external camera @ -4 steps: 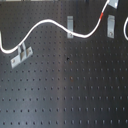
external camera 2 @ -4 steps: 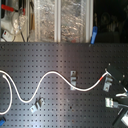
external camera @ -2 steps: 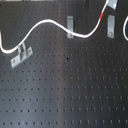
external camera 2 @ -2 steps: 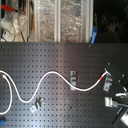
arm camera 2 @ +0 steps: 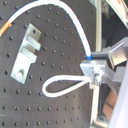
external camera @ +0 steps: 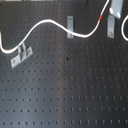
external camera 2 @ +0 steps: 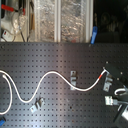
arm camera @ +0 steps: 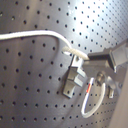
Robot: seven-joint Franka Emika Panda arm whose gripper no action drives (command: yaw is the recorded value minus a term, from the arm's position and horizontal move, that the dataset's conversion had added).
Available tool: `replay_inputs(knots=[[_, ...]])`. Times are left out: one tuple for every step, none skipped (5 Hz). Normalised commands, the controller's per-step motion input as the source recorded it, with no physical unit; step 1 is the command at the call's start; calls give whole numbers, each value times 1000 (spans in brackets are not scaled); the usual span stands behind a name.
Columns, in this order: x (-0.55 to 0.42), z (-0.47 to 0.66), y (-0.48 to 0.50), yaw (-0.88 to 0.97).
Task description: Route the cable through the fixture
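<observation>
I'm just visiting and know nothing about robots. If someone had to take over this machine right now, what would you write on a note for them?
Gripper: shut on the cable partway along, with a small loop of cord beside it in the second wrist view.
Cable: snakes across the black pegboard; its red band lies near the right clip.
Done: the cable crosses the middle clip but passes beside the left clip; whether it sits inside the middle one cannot be told.
Left: routing the held part at the right clip, then releasing.
</observation>
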Motion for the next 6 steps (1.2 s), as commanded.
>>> replay_inputs(knots=[[-313,454,-278,-386],[-452,275,-15,-283],[-522,171,126,54],[-389,69,151,346],[-267,80,83,288],[1,34,1,-6]])
